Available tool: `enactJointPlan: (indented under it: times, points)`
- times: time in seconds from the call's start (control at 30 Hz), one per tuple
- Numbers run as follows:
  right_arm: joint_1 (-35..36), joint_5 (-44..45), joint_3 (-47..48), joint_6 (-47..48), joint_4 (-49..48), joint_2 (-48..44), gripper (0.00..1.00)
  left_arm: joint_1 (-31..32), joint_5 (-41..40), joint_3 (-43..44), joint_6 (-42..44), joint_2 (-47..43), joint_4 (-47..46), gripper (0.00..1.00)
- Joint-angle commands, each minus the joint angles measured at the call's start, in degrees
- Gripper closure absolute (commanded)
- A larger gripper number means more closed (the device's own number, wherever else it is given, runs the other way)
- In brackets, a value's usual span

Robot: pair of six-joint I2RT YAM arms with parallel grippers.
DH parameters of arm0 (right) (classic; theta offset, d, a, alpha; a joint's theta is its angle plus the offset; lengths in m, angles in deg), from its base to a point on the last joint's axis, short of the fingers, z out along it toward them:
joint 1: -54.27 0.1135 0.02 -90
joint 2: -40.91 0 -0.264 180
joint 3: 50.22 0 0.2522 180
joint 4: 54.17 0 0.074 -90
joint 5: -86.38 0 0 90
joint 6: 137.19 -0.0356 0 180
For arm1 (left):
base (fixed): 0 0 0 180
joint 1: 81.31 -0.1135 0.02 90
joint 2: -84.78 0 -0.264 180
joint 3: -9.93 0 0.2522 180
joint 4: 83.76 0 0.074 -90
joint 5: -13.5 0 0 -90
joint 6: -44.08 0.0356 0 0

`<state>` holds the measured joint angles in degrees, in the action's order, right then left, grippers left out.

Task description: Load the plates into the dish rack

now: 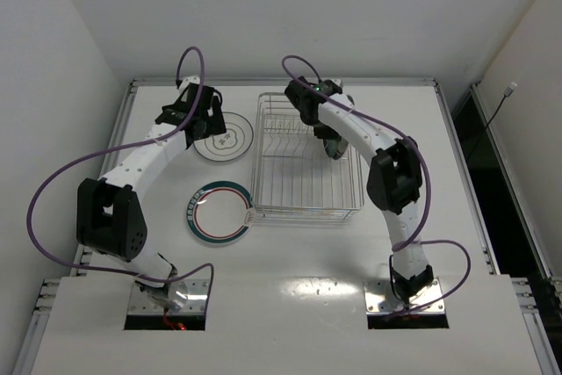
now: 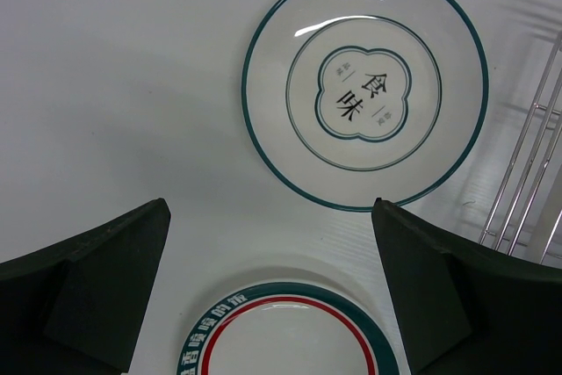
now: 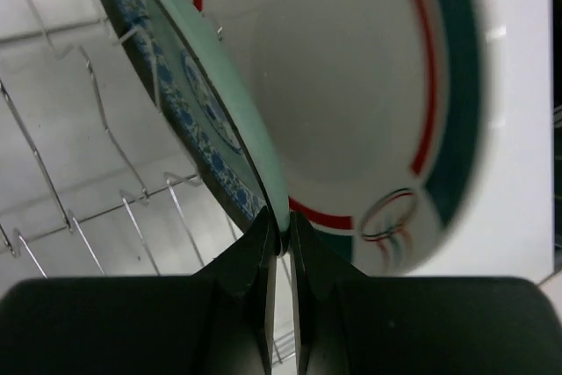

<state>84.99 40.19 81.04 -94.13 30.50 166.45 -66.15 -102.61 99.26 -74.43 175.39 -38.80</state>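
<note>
Four plates are in view, with one dish rack and two arms. Two of the plates lie flat on the counter, left of the rack. The farther one is the motif plate, white with a thin teal rim and a dark four-lobed centre mark with characters. The nearer one is the green-rimmed plate, which has a red ring inside its rim; its right edge lies just beside the rack's front left corner. The two are apart, with bare counter between them.

The left gripper hangs over the left edge of the motif plate with its jaws spread wide and nothing between them. The motif plate lies beneath it and to its right, and the green-rimmed plate farther to the front.

The dish rack is a rectangular silver wire basket with upright tines along its floor. Its left and middle parts hold no plates.

At the rack's right side, the right gripper is clamped on the upper edge of the patterned plate, a teal-blue one held on edge and tilted above the rack wires. Close behind it, almost face to face, is the ringed plate, a larger white one with a green rim, a red ring and a small emblem of linked rings. Whether the ringed plate sits between tines cannot be told.
</note>
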Motion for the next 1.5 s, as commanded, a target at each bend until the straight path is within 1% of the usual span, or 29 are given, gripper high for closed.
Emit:
enactJointPlan:
  times: [0.0, 0.03, 0.07, 0.1, 0.17, 0.2, 0.33, 0.37, 0.4, 0.47, 0.5, 0.6, 0.7, 0.77, 0.87, 0.9, 0.93, 0.97, 1.0, 1.07, 1.1, 1.13, 1.17, 1.2, 1.23, 1.3, 1.33, 1.43, 1.47]
  points:
    - [1.3, -3.9, -5.4, -2.3, -1.4, -2.8, 1.00, -0.2, 0.1, 0.1, 0.2, -2.5, -1.1, 0.00]
    - [1.3, -6.7, -7.4, -2.3, -4.6, -5.2, 0.98, -0.2, 0.1, 0.1, 0.2, -2.5, -1.1, 0.00]
    - [1.3, -7.9, -9.5, -2.3, -6.6, -6.7, 0.94, -0.2, -0.5, 0.1, 0.2, -2.5, -1.1, 0.00]
    - [1.3, -9.1, -13.8, -2.3, -8.6, -8.2, 0.92, -0.2, -0.5, 0.1, 0.2, -1.9, -1.1, 0.00]
    - [1.9, -10.6, -17.3, -2.3, -13.1, -11.0, 0.84, -0.2, -1.8, 0.1, 0.2, -1.3, -0.4, 0.00]
    - [1.9, -10.6, -19.2, -1.7, -14.2, -13.3, 0.76, -0.2, -1.8, 0.6, 0.2, -1.3, 0.2, 0.00]
    - [3.2, -9.5, -17.5, 0.8, -14.0, -15.5, 0.68, -0.2, -3.9, 0.6, -0.3, -0.3, 0.8, 0.00]
    - [4.5, -6.7, -16.8, 2.4, -14.0, -16.5, 0.59, -0.2, -4.5, 0.6, -0.8, 0.3, 0.8, 0.00]
    - [4.5, -6.6, -16.2, 3.2, -14.0, -17.2, 0.54, -0.2, -4.5, 0.6, -0.8, 0.3, 0.8, 0.00]
    - [6.4, -3.3, -16.2, 4.8, -14.8, -19.8, 0.46, -0.2, -5.1, 0.6, -0.8, 1.4, 0.8, 0.00]
    - [7.1, -2.8, -17.0, 7.0, -15.6, -20.7, 0.41, -0.2, -5.1, 1.2, -0.8, 1.4, 1.3, 0.00]
    - [7.6, -2.8, -17.6, 10.8, -17.6, -22.6, 0.39, -0.2, -6.2, 2.4, -0.8, 3.0, 1.8, 0.00]
    - [8.2, -3.3, -19.0, 13.3, -17.7, -23.8, 0.39, -1.2, -6.2, 3.0, -0.8, 5.7, 1.8, 0.00]
    - [8.2, -4.2, -20.8, 15.7, -19.8, -26.1, 0.39, -2.3, -3.7, 4.1, -1.4, 7.2, 2.4, 0.00]
    - [8.7, -5.5, -28.0, 18.4, -23.6, -30.8, 0.39, -6.6, 3.2, 4.7, -1.9, 9.9, 2.3, 0.00]
    - [8.7, -6.7, -29.5, 19.2, -24.8, -32.1, 0.39, -9.3, 5.5, 5.2, -1.9, 11.1, 1.6, 0.00]
    - [8.2, -7.7, -30.9, 20.0, -25.9, -33.4, 0.39, -10.7, 10.5, 5.2, -1.9, 11.1, 1.1, 0.00]
    - [8.2, -9.3, -33.3, 20.8, -28.1, -35.8, 0.37, -13.3, 13.0, 5.2, -1.9, 11.9, 0.4, 0.00]
    - [7.7, -10.1, -34.4, 22.0, -29.1, -36.9, 0.37, -14.5, 18.0, 4.7, -1.9, 12.7, -1.0, 0.00]
    - [7.7, -10.9, -36.7, 23.3, -31.2, -38.9, 0.37, -16.6, 23.4, 4.1, -1.9, 13.9, -2.5, 0.00]
    - [7.7, -12.7, -37.4, 23.3, -31.9, -39.7, 0.35, -18.4, 26.5, 4.1, -1.9, 14.4, -3.4, 0.00]
    - [7.7, -13.6, -39.3, 23.9, -32.8, -41.8, 0.33, -19.2, 33.2, 3.4, -1.4, 15.8, -5.6, 0.00]
    - [7.7, -15.7, -40.3, 23.9, -34.6, -42.9, 0.30, -20.1, 36.4, 2.7, -1.4, 16.6, -6.7, 0.00]
    - [7.7, -17.1, -41.5, 23.9, -35.5, -44.0, 0.30, -21.7, 39.7, 2.7, -1.4, 17.5, -7.9, 0.00]
    - [7.2, -18.5, -43.4, 23.9, -36.3, -44.8, 0.29, -22.5, 45.8, 2.1, -2.2, 18.5, -9.9, 0.00]
    - [7.2, -22.0, -46.2, 23.3, -37.3, -47.1, 0.27, -24.5, 50.2, 2.1, -3.0, 21.5, -11.4, 0.00]
    - [7.2, -23.1, -47.2, 23.3, -38.2, -47.8, 0.27, -24.6, 53.1, 1.6, -3.6, 22.5, -12.0, 0.00]
    - [7.2, -26.1, -50.7, 23.3, -38.7, -50.4, 0.27, -25.3, 54.5, 1.6, -4.2, 25.2, -12.6, 0.00]
    - [7.2, -26.9, -51.6, 22.8, -38.7, -51.1, 0.27, -25.3, 56.2, 1.6, -4.2, 25.2, -13.4, 0.00]
